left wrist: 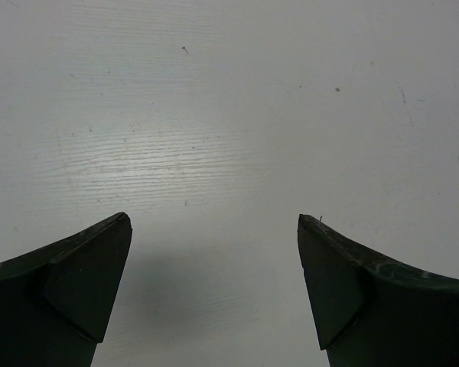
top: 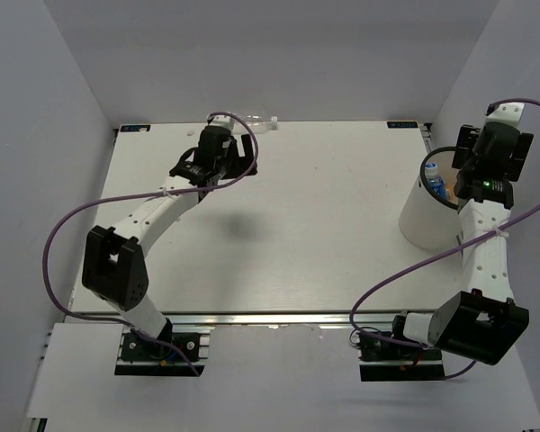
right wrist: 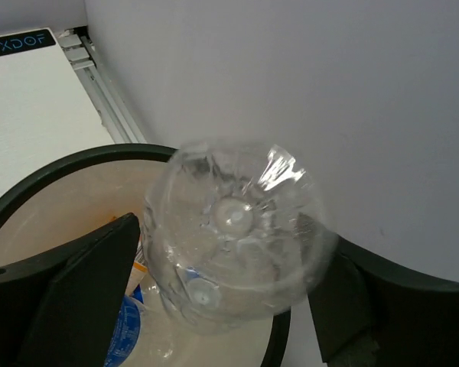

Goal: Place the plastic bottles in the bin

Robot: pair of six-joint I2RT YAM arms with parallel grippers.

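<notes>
Clear plastic bottle (right wrist: 237,229) over the bin (right wrist: 53,164) — well along, I'd judge.
Right gripper (right wrist: 222,225) straddles it, gripping or letting go I cannot tell; a blue-labelled bottle (top: 436,186) already lies inside; left gripper (left wrist: 214,229) gapes empty.

Clear bottle (right wrist: 233,229), base up, above the open white bin (right wrist: 61,164).

both arms reach forward, left gripper (left wrist: 214,225) and right gripper (right wrist: 222,225) fingers spread wide.
</notes>
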